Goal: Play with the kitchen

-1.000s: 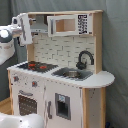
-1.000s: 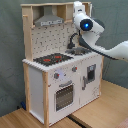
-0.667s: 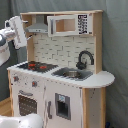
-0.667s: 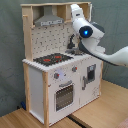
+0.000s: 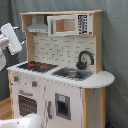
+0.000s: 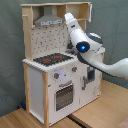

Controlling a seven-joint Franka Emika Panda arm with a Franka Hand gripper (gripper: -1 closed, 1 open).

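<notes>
The kitchen (image 5: 60,75) is a tall white and light-wood toy. It has a black-red hob (image 5: 37,65), a grey sink (image 5: 72,74), a black tap (image 5: 85,59), a hood (image 5: 39,25) and a microwave shelf (image 5: 67,24). In the second exterior view the kitchen (image 6: 50,80) shows its hob (image 6: 52,59) and oven door (image 6: 62,95). My white arm (image 6: 82,46), with a blue light, reaches in from the second exterior view's right and hides the sink side. Its tip, the gripper (image 6: 70,19), points up near the upper shelf. In the first exterior view the gripper and an arm link (image 5: 10,37) show at the left edge.
The kitchen stands on a wooden floor (image 6: 100,112) in front of a grey curtain (image 5: 115,45). A white rounded robot part (image 5: 25,121) sits at the bottom of the first exterior view.
In the second exterior view the arm's blue-lit joint has dropped lower in front of the kitchen and shifted slightly left. The kitchen has not moved.
</notes>
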